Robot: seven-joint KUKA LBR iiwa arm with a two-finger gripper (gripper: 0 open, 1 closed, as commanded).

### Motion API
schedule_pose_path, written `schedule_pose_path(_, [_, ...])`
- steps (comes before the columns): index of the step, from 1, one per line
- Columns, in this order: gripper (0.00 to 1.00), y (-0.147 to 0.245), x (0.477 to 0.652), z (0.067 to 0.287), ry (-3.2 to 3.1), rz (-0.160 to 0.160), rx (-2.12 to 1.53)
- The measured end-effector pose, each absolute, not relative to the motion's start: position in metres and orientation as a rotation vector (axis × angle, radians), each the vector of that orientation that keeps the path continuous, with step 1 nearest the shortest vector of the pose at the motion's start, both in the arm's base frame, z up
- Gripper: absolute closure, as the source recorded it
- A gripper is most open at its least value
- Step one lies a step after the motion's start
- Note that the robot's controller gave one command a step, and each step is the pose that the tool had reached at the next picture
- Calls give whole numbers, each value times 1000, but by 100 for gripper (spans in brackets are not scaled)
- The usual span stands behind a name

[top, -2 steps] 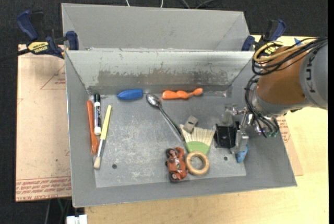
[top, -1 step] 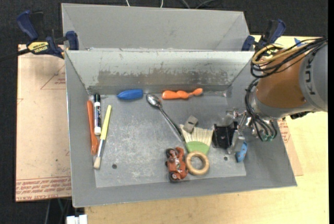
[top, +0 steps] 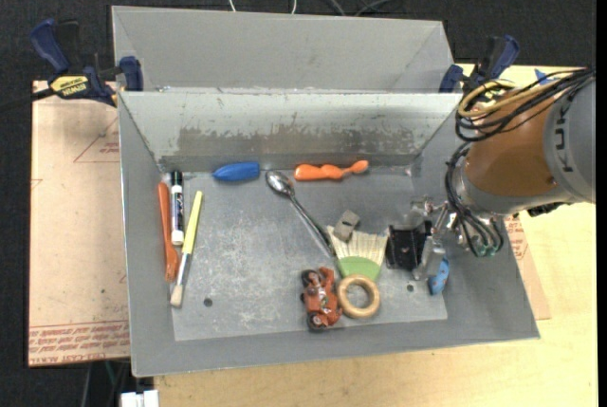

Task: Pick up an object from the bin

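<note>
My gripper (top: pixel 414 247) sits low at the right end of the bin (top: pixel 247 286). I can't tell whether it's open or closed, or holding anything. Nearest things are a small blue piece (top: pixel 438 279) just beside it toward the near wall and a green-and-white brush (top: pixel 360 255) touching its left. A wooden ring (top: pixel 360 297) and a red toy car (top: pixel 321 297) sit near the brush.
</note>
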State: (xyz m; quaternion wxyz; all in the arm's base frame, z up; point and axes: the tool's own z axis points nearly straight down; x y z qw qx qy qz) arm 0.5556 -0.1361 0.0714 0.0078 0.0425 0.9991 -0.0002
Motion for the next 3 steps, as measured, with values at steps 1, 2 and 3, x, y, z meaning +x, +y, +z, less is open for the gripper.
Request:
schedule_pose_path(1, [100, -135, 553, 105, 3130, 3, 132])
schedule_pose_path(2, [100, -136, 556, 130, 3123, 0, 131])
schedule_pose_path(3, [100, -136, 555, 141, 3123, 0, 131])
